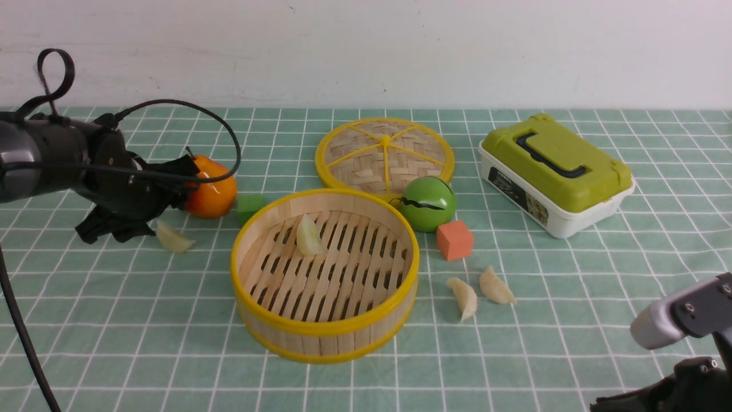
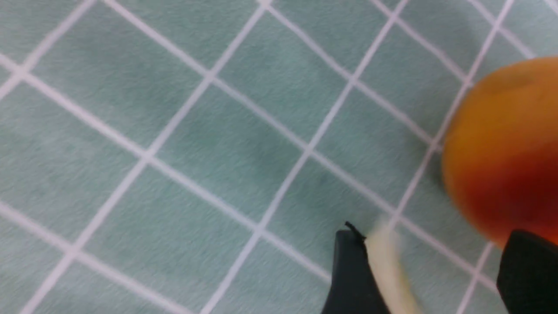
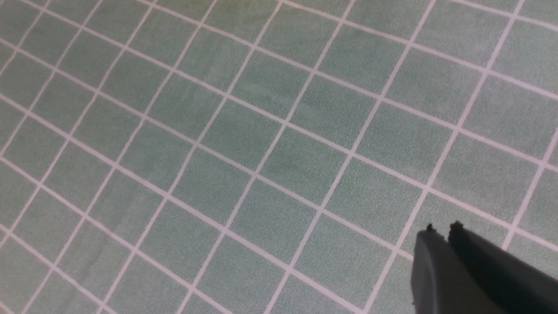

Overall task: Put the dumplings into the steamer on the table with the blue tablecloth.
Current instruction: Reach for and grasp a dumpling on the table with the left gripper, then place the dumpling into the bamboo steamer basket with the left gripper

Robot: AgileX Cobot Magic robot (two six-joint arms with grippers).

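Noted: the left claw (image 2: 436, 235) stands spread about a dumpling (image 1: 174, 239) on the table (image 1: 143, 343) beside the orange fruit (image 1: 214, 191) — evidently set to close on it for the steamer (image 1: 326, 335), which holds one dumpling (image 1: 309, 236) — while two more dumplings (image 1: 464, 297) (image 1: 496, 286) lie to the steamer's right, the right claw (image 3: 440, 229) pressed together, idle.

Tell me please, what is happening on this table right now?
A two-arm robot is putting dumplings into the bamboo steamer. One dumpling already lies inside. The left tool is open around a second dumpling on the cloth beside the orange fruit, not gripping it. Two more dumplings lie right of the steamer. The right tool is shut, holding nothing.
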